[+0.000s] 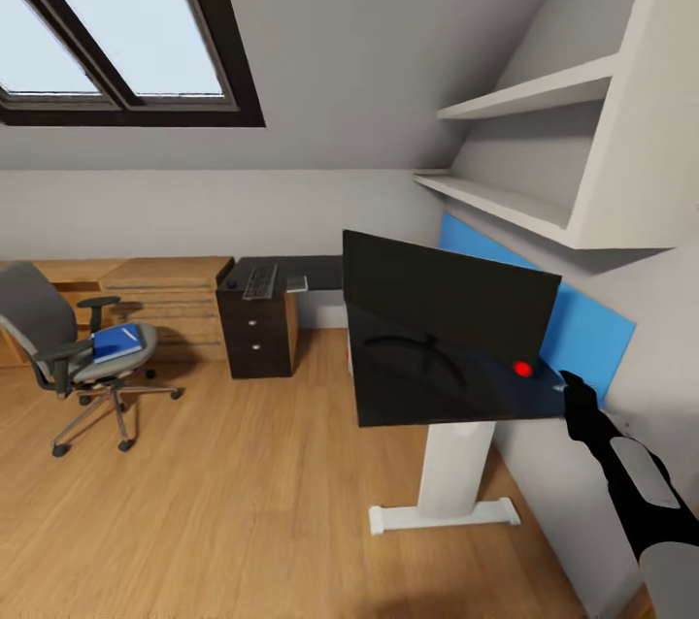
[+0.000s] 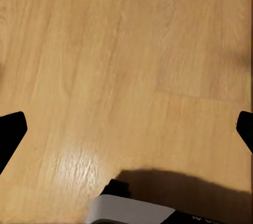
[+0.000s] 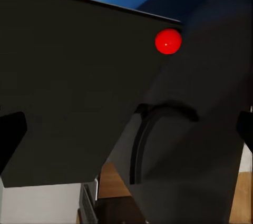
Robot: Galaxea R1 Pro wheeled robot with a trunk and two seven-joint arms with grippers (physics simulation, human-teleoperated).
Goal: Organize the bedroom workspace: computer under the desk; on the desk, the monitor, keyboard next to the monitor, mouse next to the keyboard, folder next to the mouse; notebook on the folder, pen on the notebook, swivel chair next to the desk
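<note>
Head view, bedroom items, largest first:

1. Desk point(image 1: 320, 272): L-shaped, glossy black top, white leg, black drawer unit; its near end lies directly ahead of the right gripper point(image 1: 573, 396).
2. Swivel chair point(image 1: 58, 338): grey, on the wooden floor point(image 1: 243, 483), well apart from the right gripper on its far left, not yet beside the desk.
3. Monitor point(image 1: 442, 323): wide black screen standing on the near desk end, just beside the right gripper; red dot at the lower corner nearest it. Right wrist view shows the same screen point(image 3: 74, 92) and its ring foot close in front of the fingers.
4. Keyboard point(image 1: 260, 281): on the far desk section above the drawers, well apart from the monitor.
5. Folder point(image 1: 118, 343): bright blue, lying on the chair seat.

Grippers: right, fingertips at both frame edges, spread wide, grasping nothing. Left gripper point(image 2: 126, 134), spread likewise, empty, over bare floor.

Step judged in hand: settling the monitor on the desk. Next move likely calls for backing off, then bringing the keyboard alongside the monitor.

Writing: none legible
</note>
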